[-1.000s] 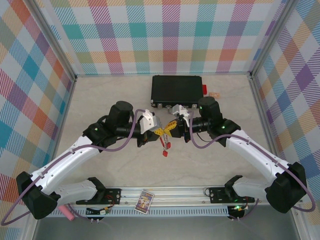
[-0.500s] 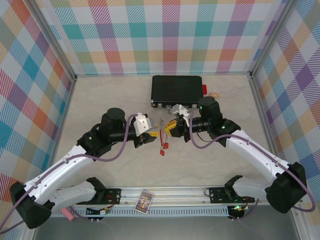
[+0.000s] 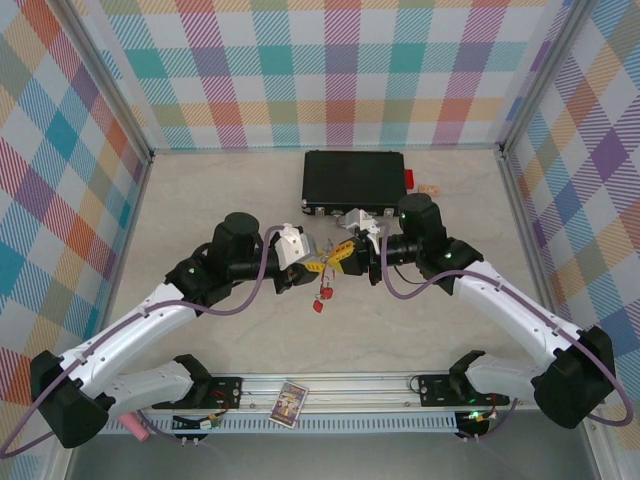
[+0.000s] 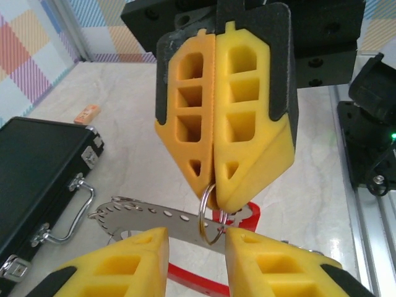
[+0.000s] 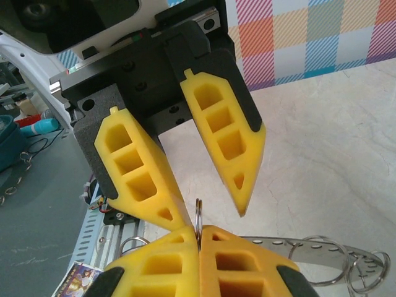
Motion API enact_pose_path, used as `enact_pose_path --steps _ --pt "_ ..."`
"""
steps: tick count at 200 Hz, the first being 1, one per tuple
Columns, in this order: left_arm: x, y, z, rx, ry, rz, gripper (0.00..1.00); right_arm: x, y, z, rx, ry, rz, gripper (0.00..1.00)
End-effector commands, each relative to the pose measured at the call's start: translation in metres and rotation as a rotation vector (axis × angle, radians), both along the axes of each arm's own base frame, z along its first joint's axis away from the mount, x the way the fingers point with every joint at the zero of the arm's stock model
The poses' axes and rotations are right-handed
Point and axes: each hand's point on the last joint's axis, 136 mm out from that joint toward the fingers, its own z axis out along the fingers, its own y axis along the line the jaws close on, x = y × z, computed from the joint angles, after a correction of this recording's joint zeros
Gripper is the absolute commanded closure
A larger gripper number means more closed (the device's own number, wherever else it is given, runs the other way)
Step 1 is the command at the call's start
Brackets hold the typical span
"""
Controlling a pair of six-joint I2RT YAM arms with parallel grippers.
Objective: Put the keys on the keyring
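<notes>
Keyring (image 4: 201,213): a small silver ring, held up off the counter (image 3: 230,200) and nipped edge-on at the very tips of the right jaws. The tips of the left jaws sit to either side of it.
Right jaws: clenched on the keyring, with the yellow pads pressed together and only the ring's wire between them.
Left jaws: released and spread apart, facing the right jaws tip to tip (I cannot tell whether either pad touches the ring).
Metal strip (image 4: 154,215): a flat silver band with a row of holes, just below both sets of jaws. It seems to pass through the ring and runs off to one side, with more small rings (image 5: 365,275) at its end.
Red piece (image 4: 198,281): a curved red band under the strip, below the left jaws.
Keys (image 3: 321,298): red-tagged, dangling in a cluster just beneath the spot where the two sets of jaws meet. They are too small from above to count.
Case (image 3: 355,180): black, closed, lying on the counter just behind the jaws, its metal handle (image 4: 68,216) on the side facing them.
Red block (image 3: 408,180): just beside the case's edge, behind the right jaws.
Card (image 3: 289,403): on the rail well in front of the jaws, between the two arm bases.
</notes>
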Motion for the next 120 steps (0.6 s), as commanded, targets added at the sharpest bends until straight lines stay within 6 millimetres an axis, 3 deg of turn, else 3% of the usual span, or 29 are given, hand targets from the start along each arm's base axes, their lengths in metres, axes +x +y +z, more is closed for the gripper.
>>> enact_pose_path --steps 1,82,103,120 --pt "-0.0049 -0.0040 0.0253 -0.061 -0.015 -0.046 0.73 -0.0074 0.0012 0.0186 0.047 -0.053 0.038 1.00" --pt "-0.0073 -0.0016 0.0311 -0.068 -0.026 -0.045 0.78 -0.0059 0.0025 0.0153 0.039 -0.043 0.041 1.00" --pt "-0.0063 -0.0009 0.0318 -0.072 -0.034 -0.039 0.89 -0.0060 0.0024 0.0150 0.038 -0.039 0.043 1.00" --pt "-0.0084 -0.0027 0.0285 -0.063 -0.015 -0.055 0.90 -0.0060 0.0024 0.0153 0.038 -0.041 0.041 1.00"
